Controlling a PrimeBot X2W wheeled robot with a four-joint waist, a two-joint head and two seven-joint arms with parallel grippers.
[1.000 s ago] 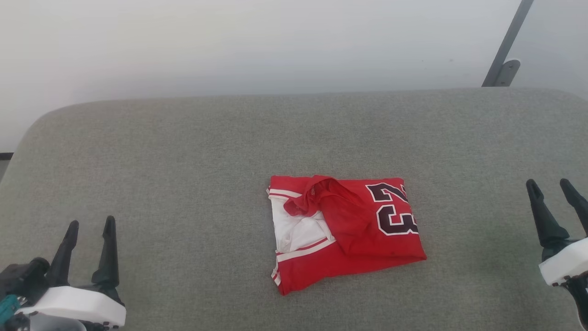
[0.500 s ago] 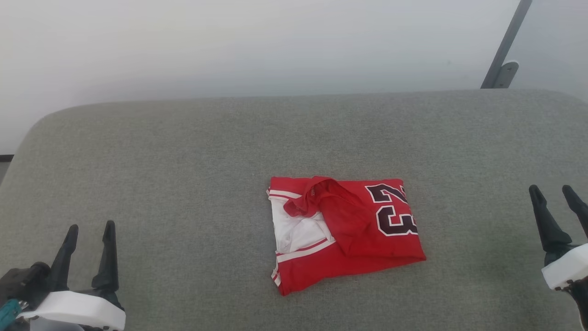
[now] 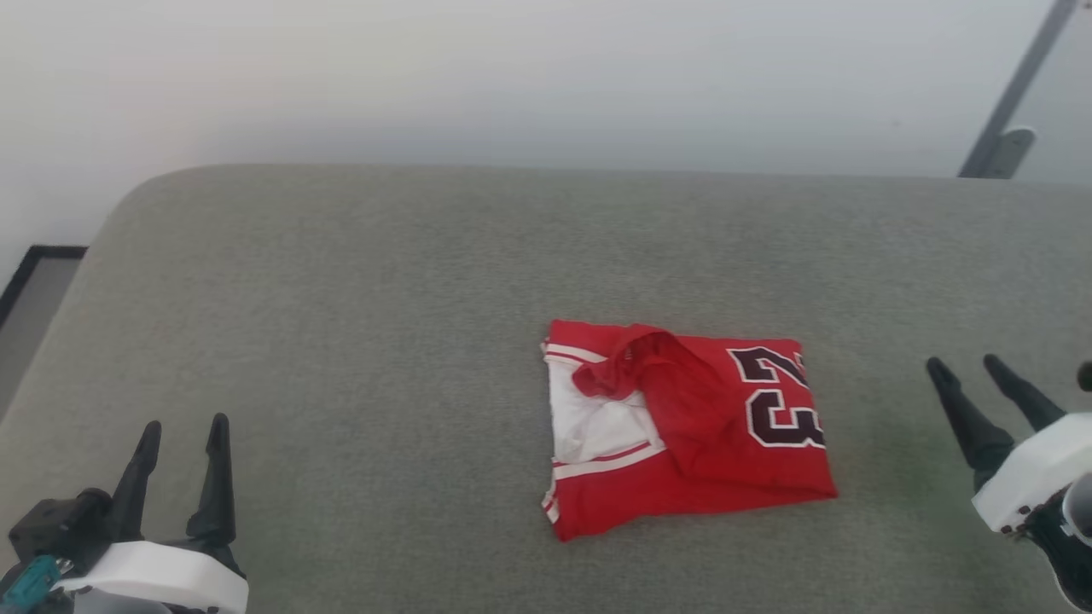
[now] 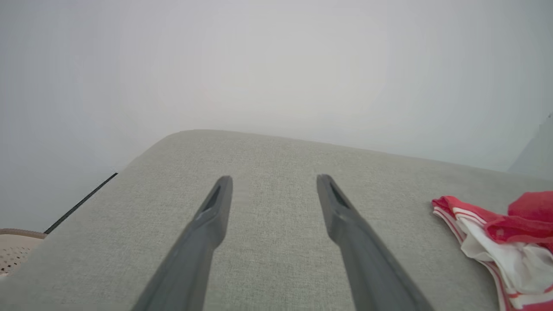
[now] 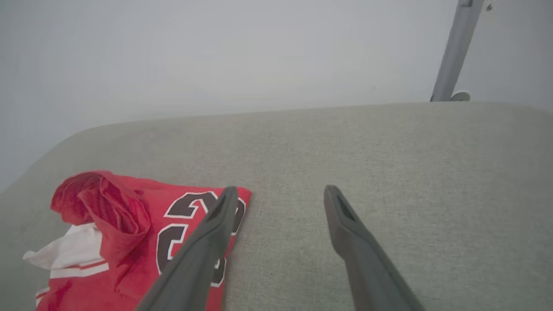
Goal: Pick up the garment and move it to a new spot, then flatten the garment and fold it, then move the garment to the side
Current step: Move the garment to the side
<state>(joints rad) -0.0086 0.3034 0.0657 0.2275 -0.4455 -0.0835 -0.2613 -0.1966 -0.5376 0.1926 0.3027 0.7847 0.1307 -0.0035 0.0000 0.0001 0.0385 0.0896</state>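
Head view: folded jersey point(image 3: 682, 426) flat on grey cushion point(image 3: 341, 324), a bit right of centre. "23" face up at its right end, white sleeve part and bunched red fabric at its left end. Touches neither arm. Lower left: left gripper point(image 3: 186, 421), fingers spread, empty, well apart from jersey. Right edge: right gripper point(image 3: 964, 362), fingers spread, empty, near the numbered end, not touching. Right wrist view: number partly hidden behind one finger. Upper right: grey pole point(image 3: 1015, 94) against wall.
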